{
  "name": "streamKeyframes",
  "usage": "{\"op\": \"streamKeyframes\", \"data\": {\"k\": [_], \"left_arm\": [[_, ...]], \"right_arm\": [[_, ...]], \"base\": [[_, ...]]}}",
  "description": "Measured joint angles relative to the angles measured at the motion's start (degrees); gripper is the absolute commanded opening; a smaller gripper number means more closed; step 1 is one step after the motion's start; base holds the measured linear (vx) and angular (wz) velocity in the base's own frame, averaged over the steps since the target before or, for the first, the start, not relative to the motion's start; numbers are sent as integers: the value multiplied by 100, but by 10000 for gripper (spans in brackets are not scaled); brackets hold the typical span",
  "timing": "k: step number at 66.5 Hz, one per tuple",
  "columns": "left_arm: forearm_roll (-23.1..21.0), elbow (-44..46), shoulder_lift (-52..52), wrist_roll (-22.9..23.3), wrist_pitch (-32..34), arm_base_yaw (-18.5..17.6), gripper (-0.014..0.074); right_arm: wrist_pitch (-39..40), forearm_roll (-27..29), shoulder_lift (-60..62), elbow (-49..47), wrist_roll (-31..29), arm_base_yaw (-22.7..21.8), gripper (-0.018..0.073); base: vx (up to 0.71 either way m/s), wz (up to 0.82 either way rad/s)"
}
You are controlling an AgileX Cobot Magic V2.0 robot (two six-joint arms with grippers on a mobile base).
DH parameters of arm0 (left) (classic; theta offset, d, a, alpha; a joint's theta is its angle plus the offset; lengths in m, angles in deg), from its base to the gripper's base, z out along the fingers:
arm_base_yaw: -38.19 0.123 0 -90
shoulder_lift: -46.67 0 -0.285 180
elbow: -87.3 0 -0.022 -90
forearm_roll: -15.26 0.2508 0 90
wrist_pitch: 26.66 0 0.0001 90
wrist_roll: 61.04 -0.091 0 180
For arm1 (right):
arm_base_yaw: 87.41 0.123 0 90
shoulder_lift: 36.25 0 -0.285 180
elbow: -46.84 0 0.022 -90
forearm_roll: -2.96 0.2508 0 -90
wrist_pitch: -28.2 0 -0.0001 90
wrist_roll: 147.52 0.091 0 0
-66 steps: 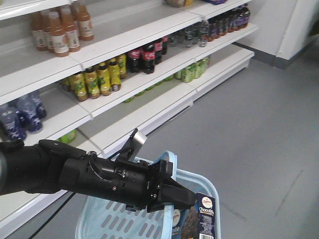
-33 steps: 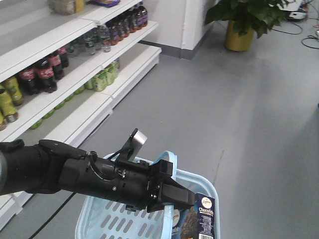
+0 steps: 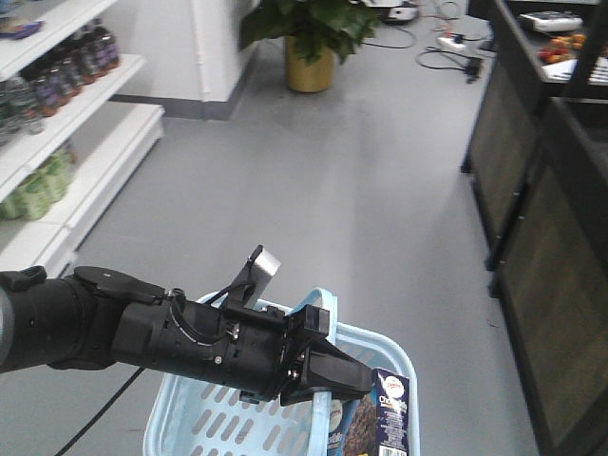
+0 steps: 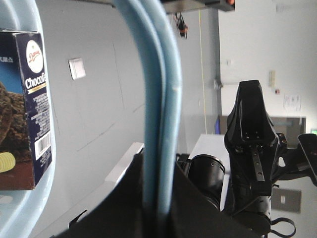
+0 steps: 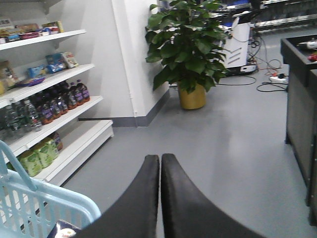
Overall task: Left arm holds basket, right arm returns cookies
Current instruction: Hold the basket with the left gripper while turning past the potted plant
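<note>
White drinks shelves (image 3: 57, 161) and a dark counter (image 3: 560, 247) flanked the grey aisle (image 3: 361, 190), a potted plant (image 3: 309, 33) at its far end; the left arm (image 3: 123, 337) crossed the foreground, hiding part of the basket (image 3: 397, 350). The left gripper (image 3: 328, 375) pinched the basket's handle (image 4: 158, 99); the cookies (image 3: 389, 423) stood upright inside it; the right gripper (image 5: 160, 159) had its jaws pressed together, empty.
</note>
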Motion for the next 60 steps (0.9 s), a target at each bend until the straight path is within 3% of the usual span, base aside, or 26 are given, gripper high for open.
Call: {"op": "streamKeyframes", "data": {"k": [28,60], "left_arm": [[-5,0,0,0,0,0,-6],[-1,0,0,0,-4,0,-6]], "right_arm": [[0,0,0,0,0,0,-8],[0,0,0,0,0,0,-8]], "base": [[11,-37],[17,-7]]}}
